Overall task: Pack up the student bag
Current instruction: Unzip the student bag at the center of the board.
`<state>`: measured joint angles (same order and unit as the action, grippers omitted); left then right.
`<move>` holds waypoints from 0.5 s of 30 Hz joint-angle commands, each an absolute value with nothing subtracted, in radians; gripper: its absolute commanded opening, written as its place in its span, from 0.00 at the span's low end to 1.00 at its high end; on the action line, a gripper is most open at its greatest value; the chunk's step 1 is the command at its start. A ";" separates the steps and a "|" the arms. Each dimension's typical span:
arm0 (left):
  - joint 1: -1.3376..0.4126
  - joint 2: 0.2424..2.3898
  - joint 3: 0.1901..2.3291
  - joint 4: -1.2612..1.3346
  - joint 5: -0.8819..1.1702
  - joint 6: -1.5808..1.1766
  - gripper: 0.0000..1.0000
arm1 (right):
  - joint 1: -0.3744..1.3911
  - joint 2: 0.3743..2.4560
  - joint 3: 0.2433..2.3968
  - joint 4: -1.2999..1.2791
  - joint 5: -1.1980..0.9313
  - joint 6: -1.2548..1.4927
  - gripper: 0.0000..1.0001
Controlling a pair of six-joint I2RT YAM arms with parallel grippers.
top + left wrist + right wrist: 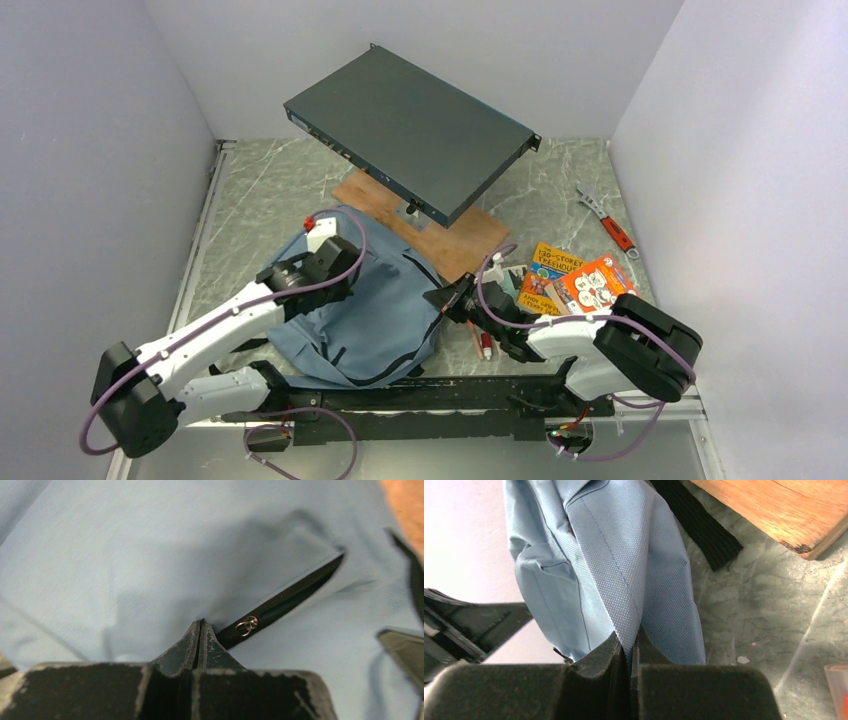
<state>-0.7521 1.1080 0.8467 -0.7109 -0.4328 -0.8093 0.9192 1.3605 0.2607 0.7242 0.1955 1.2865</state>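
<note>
Your student bag (350, 320) lies on the table (260, 190) between both arms, just beside the wooden board (470, 240). The right gripper (628, 642) is clamped on a fold of its right edge. The left gripper (201, 625) is pressed together beside the black zipper (290, 597); you cannot tell if cloth is caught.

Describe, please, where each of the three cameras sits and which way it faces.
Top external: above and behind the robot, looking down on the table; left arm and right arm show whole, left gripper and right gripper at the student bag.
Left wrist: on the left arm, looking along its shut fingers at bag fabric and a zipper slit.
Right wrist: on the right arm, looking along its fingers, shut on a fold of the bag, with table beyond.
Shared: all three show the bag.
</note>
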 commanded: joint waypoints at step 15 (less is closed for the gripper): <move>-0.775 0.600 0.768 -1.353 -0.649 -1.308 0.00 | 0.907 1.353 0.232 0.856 0.360 1.304 0.00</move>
